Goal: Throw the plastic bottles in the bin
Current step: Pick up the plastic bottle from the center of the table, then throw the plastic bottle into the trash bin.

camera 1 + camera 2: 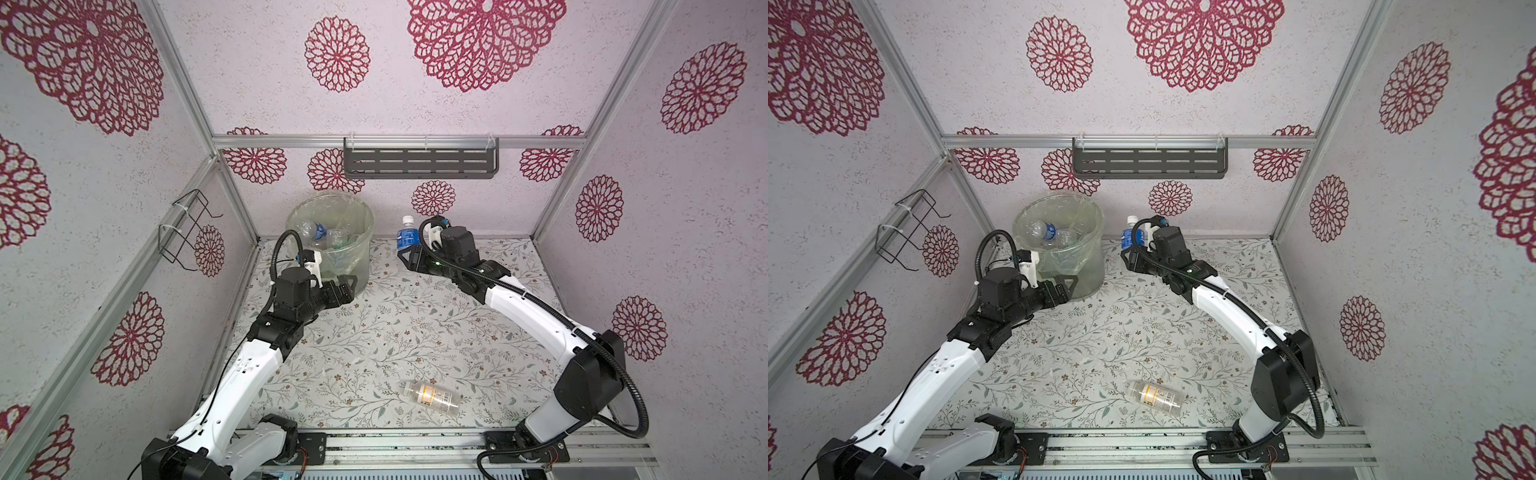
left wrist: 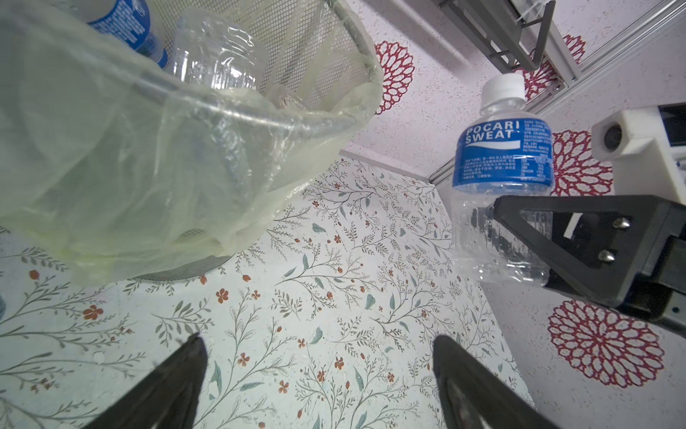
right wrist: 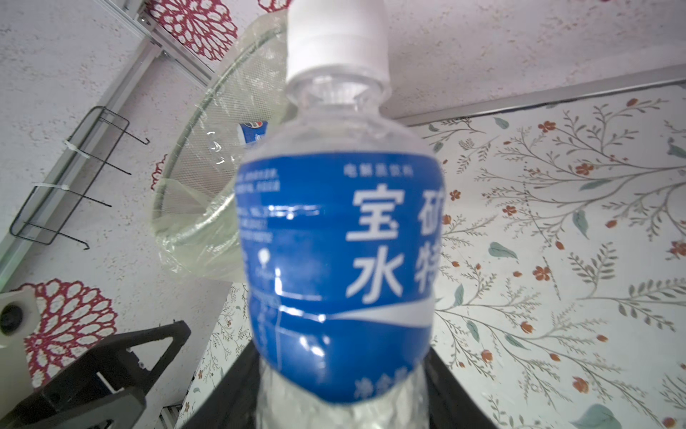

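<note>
The bin [image 1: 365, 253] [image 1: 1097, 249] stands at the back left of the table, lined with a thin bag, with several plastic bottles [image 1: 314, 231] [image 2: 217, 55] inside. My right gripper [image 1: 405, 258] [image 3: 339, 393] is shut on the lower body of an upright clear bottle with a blue label and white cap [image 1: 406, 235] [image 1: 1128, 233] [image 2: 503, 159] [image 3: 337, 260], held above the table just right of the bin. My left gripper [image 1: 352, 284] [image 2: 317, 340] is open and empty, low against the bin's front side. Another clear bottle with an orange and white label [image 1: 432, 397] [image 1: 1156, 397] lies near the table's front edge.
A dark slotted shelf [image 1: 419, 163] hangs on the back wall above the bin and the held bottle. A black wire rack [image 1: 183, 230] is fixed to the left wall. Patterned walls close in three sides, and a metal rail [image 1: 415, 449] runs along the front.
</note>
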Controlling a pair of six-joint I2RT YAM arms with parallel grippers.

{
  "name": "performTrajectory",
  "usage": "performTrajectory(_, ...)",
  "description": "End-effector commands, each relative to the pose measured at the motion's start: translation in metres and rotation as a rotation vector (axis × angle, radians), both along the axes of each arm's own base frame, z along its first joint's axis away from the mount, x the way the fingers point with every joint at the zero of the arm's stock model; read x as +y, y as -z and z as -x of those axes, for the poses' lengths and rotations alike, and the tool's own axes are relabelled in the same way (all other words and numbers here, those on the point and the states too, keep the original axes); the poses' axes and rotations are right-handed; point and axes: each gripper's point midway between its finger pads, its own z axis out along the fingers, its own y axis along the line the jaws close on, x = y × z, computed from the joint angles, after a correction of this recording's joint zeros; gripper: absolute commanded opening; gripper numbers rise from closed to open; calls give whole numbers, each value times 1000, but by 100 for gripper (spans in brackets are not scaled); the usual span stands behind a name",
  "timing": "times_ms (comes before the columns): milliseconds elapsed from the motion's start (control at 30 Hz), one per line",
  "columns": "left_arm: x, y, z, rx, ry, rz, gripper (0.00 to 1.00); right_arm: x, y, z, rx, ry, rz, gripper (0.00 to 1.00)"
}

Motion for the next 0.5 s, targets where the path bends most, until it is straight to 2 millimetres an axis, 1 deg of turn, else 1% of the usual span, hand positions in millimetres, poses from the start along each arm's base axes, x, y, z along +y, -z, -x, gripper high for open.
performTrajectory(0,5,-12,9,-25,-10,-9,97,10,-40,-4,-91,-4,-61,43)
performTrajectory(67,7,-12,13,-23,-13,-21,97,9,-46,-4,-118,-9,-37,43)
performTrajectory(133,11,-11,16,-14,-23,-41,97,-2,-50,-3,-149,19,7,43)
performTrajectory(233,17,-8,20,-6,-42,-69,97,-18,-52,7,-190,39,65,43)
performTrajectory(333,25,-6,25,-11,-71,-88,97,-33,-49,19,-215,47,109,44)
performTrajectory(467,35,-5,31,-16,-106,-100,97,-42,-42,30,-224,50,123,44)
